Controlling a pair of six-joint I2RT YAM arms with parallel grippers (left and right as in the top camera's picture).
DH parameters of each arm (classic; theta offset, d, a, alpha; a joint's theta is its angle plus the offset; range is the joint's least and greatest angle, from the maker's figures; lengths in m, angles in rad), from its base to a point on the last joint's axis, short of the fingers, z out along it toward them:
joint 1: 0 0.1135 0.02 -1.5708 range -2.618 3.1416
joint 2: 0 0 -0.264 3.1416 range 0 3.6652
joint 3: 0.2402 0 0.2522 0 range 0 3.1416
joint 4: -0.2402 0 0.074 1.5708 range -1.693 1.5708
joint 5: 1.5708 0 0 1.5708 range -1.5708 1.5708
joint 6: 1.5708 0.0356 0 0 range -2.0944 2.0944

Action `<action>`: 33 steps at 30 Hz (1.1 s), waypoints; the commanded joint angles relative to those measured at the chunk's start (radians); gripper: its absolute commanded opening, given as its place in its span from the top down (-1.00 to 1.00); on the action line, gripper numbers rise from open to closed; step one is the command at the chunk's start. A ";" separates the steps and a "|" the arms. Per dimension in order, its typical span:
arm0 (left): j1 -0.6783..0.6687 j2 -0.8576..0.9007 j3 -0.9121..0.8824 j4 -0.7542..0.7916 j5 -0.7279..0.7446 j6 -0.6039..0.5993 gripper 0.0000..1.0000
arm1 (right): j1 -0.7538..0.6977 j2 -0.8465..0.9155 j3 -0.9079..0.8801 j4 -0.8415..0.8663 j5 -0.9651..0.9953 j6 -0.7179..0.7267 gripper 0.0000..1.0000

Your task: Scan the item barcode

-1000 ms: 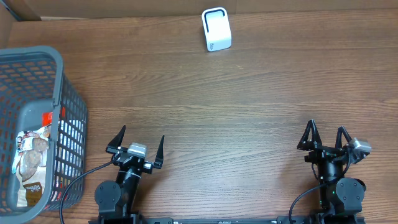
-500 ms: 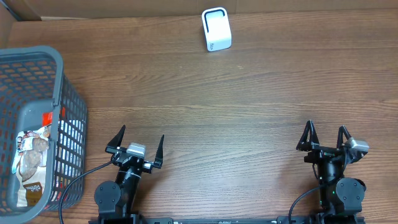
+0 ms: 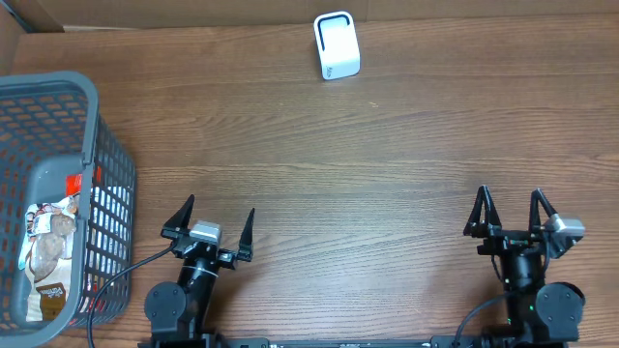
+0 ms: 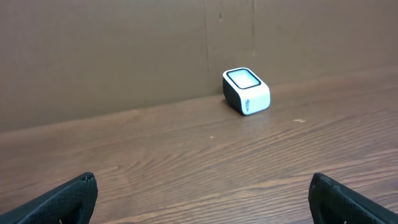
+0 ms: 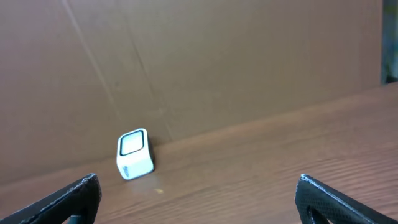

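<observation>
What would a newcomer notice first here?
The white scanner stands alone at the far middle of the table. A grey basket at far left holds a snack packet. The left gripper and right gripper sit open and empty at the near edge.

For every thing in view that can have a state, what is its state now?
Scanner: upright, untouched.
Basket: upright, not empty.
Packet: lying inside the basket, not picked up.
Left end effector: open, empty.
Right end effector: open, empty.
</observation>
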 commanded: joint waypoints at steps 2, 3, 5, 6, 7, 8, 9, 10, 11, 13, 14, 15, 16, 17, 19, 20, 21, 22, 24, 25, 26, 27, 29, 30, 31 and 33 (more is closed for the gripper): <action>-0.008 -0.002 0.102 -0.044 0.016 -0.039 -1.00 | 0.005 -0.011 0.103 -0.059 -0.017 -0.005 -1.00; -0.008 0.006 0.123 -0.058 0.016 -0.038 -0.99 | 0.005 -0.011 0.122 -0.080 -0.020 -0.005 -1.00; -0.008 0.034 0.174 -0.087 0.017 -0.035 -1.00 | 0.005 -0.010 0.153 -0.108 -0.036 -0.005 -1.00; -0.008 0.051 0.201 -0.100 0.018 -0.035 -0.99 | 0.005 -0.010 0.168 -0.121 -0.048 -0.005 -1.00; -0.008 0.079 0.240 -0.118 0.031 -0.026 -1.00 | 0.005 -0.010 0.185 -0.134 -0.059 -0.005 -1.00; -0.008 0.098 0.267 -0.130 0.038 -0.023 -1.00 | 0.005 -0.009 0.198 -0.140 -0.070 -0.005 -1.00; -0.008 0.130 0.309 -0.151 0.048 -0.020 -1.00 | 0.005 -0.005 0.210 -0.144 -0.083 -0.005 -1.00; -0.008 0.161 0.349 -0.172 0.056 -0.016 -1.00 | 0.005 0.001 0.224 -0.148 -0.098 -0.005 -1.00; -0.008 0.201 0.398 -0.201 0.062 -0.012 -1.00 | 0.005 0.010 0.238 -0.153 -0.111 -0.005 -1.00; -0.008 0.294 0.509 -0.270 0.066 0.000 -1.00 | 0.005 0.042 0.274 -0.159 -0.137 -0.005 -1.00; -0.008 0.336 0.558 -0.303 0.070 0.010 -1.00 | 0.005 0.060 0.291 -0.159 -0.148 -0.005 -1.00; -0.008 0.380 0.610 -0.336 0.077 0.021 -0.99 | 0.005 0.080 0.309 -0.160 -0.158 -0.004 -1.00; -0.008 0.431 0.671 -0.377 0.080 0.034 -1.00 | 0.005 0.104 0.331 -0.163 -0.167 -0.004 -1.00; -0.008 0.476 0.724 -0.412 0.081 0.037 -1.00 | 0.005 0.131 0.355 -0.169 -0.179 -0.004 -1.00; -0.008 0.571 0.847 -0.497 0.084 0.052 -1.00 | 0.005 0.198 0.416 -0.188 -0.203 -0.004 -1.00; -0.008 0.615 0.906 -0.539 0.085 0.059 -0.99 | 0.005 0.233 0.447 -0.201 -0.212 -0.004 -1.00; -0.008 0.666 0.973 -0.588 0.084 0.066 -0.99 | 0.005 0.269 0.481 -0.217 -0.219 -0.005 -1.00; -0.008 0.716 1.040 -0.637 0.084 0.081 -1.00 | 0.005 0.314 0.524 -0.241 -0.230 -0.005 -1.00; -0.008 0.798 1.151 -0.722 0.082 0.103 -0.99 | 0.005 0.393 0.607 -0.298 -0.238 -0.004 -1.00; -0.008 0.844 1.217 -0.775 0.082 0.118 -1.00 | 0.005 0.435 0.650 -0.332 -0.238 -0.005 -1.00; -0.008 0.881 1.271 -0.819 0.081 0.132 -0.99 | 0.005 0.478 0.697 -0.370 -0.237 -0.005 -1.00; -0.008 0.921 1.331 -0.862 0.076 0.138 -0.99 | 0.005 0.520 0.743 -0.407 -0.237 -0.005 -1.00; -0.008 0.977 1.415 -0.911 0.076 0.137 -0.99 | 0.005 0.608 0.842 -0.495 -0.237 -0.005 -1.00; -0.008 1.005 1.458 -0.934 0.076 0.137 -0.99 | 0.005 0.675 0.921 -0.572 -0.237 -0.005 -1.00; -0.008 1.017 1.473 -0.934 0.075 0.137 -0.99 | 0.005 0.711 0.964 -0.618 -0.236 -0.005 -1.00; -0.008 1.038 1.488 -0.930 0.091 0.101 -0.99 | 0.005 0.801 1.073 -0.733 -0.236 -0.005 -1.00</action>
